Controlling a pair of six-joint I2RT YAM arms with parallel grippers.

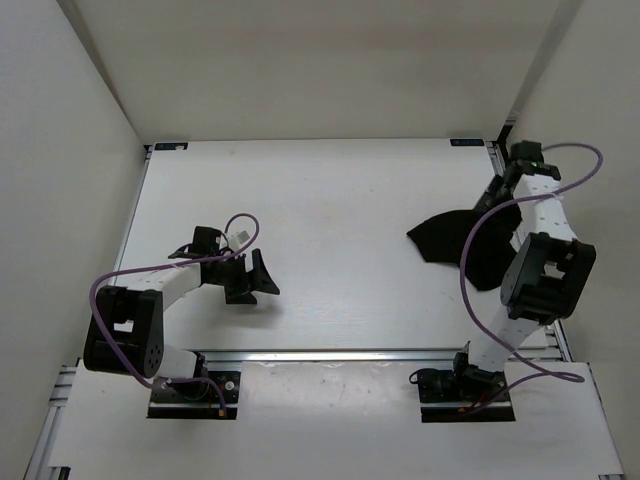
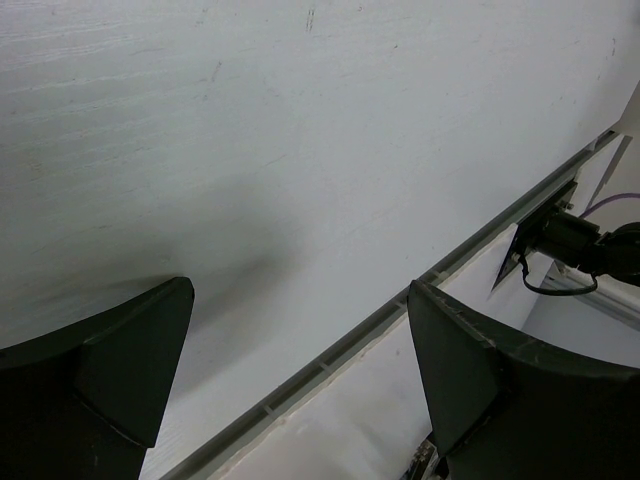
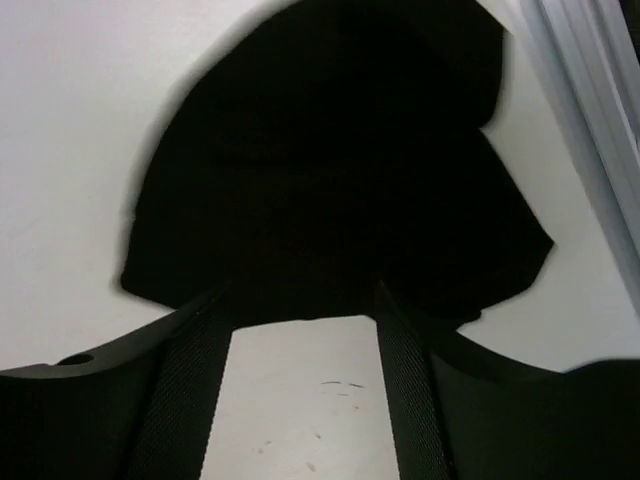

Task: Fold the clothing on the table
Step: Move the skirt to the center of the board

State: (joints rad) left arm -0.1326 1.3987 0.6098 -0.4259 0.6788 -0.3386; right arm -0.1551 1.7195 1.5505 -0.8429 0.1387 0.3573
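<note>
No legible text or labels show anywhere.

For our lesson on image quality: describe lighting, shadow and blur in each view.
Top external: evenly lit, sharp, only faint shadows. Left wrist: a soft grey shadow falls on the table beneath the open left tool. Right wrist: the clothing is featureless black, its edges blurred.

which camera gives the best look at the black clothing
Right wrist: the clothing fills the view, nearly its whole crumpled outline visible, though blurred. Top external shows it small near the right edge of the table, partly behind the right arm. Left wrist shows none of it.
</note>
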